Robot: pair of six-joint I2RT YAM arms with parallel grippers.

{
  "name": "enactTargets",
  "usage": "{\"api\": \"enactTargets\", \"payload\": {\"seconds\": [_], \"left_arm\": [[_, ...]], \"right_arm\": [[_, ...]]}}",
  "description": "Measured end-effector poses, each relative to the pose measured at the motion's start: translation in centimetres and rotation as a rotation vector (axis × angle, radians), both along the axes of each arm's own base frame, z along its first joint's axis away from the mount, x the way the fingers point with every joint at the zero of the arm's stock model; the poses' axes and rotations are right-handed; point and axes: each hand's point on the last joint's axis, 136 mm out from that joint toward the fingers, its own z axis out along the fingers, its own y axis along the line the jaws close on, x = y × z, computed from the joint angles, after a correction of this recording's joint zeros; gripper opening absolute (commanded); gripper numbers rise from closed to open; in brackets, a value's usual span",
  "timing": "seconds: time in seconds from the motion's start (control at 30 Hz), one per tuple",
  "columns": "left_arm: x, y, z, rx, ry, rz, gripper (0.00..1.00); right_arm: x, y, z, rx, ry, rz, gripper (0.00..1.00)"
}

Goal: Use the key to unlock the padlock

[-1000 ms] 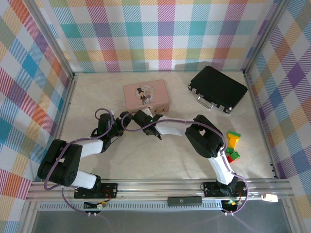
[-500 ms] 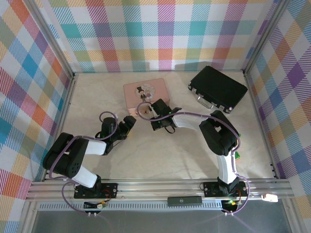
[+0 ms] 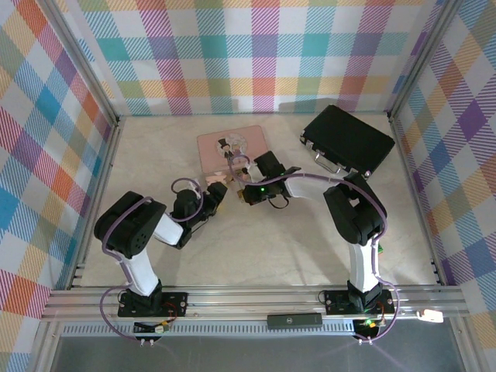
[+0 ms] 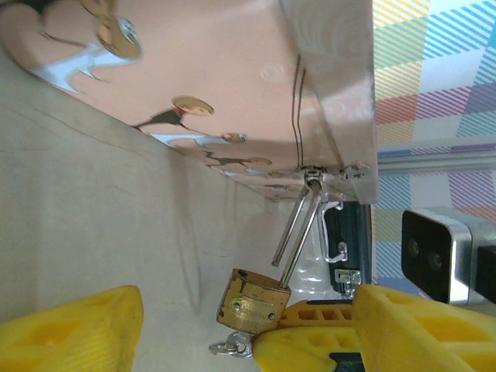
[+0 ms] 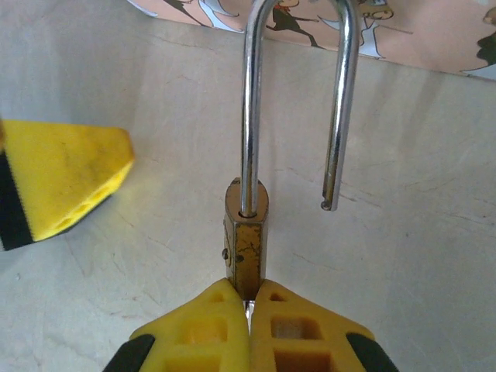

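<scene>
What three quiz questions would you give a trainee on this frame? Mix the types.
1. True or false: the silvery shackle of the small brass-gold padlock is locked into the body at both ends.
2. Multiple choice: what does the shackle hook through?
A. the metal clasp on the glossy pink box
B. the handle of the black hard case
C. nothing, it lies loose on the table
3. Short answer: which arm does the yellow-fingered tool pinched shut just under the padlock belong to?

Key:
1. False. One leg hangs free of the body.
2. A.
3. The right arm.
</scene>
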Motion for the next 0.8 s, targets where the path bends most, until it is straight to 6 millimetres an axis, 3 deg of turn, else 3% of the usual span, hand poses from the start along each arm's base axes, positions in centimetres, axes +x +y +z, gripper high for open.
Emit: {"api": "enactTargets", "payload": {"seconds": [0.17, 0.33, 0.63, 0.77, 0.8], "left_arm": [[0.2, -2.3, 0.0, 0.023, -0.008, -0.034, 0.65], [1.3, -3.2, 0.0, 0.1, -0.022, -0.055, 0.63], [1.4, -1.2, 0.4, 0.193, -0.009, -0.021, 0.67], [1.5, -0.2, 1.2, 0.206, -0.008, 0.0, 0.68], [1.4, 0.0, 1.4, 0.209, -0.008, 0.004, 0.69]], "right_arm": [[0.1, -0.5, 0.3, 0.023, 0.017, 0.032, 0.0], [0.4, -0.8, 0.6, 0.034, 0.034, 0.032, 0.02], [1.1, -1.4, 0.5, 0.02, 0.023, 0.01, 0.45], [1.8, -2.8, 0.7, -0.072, -0.009, -0.093, 0.67], [1.9, -3.1, 1.0, -0.091, -0.013, -0.129, 0.69]]}}
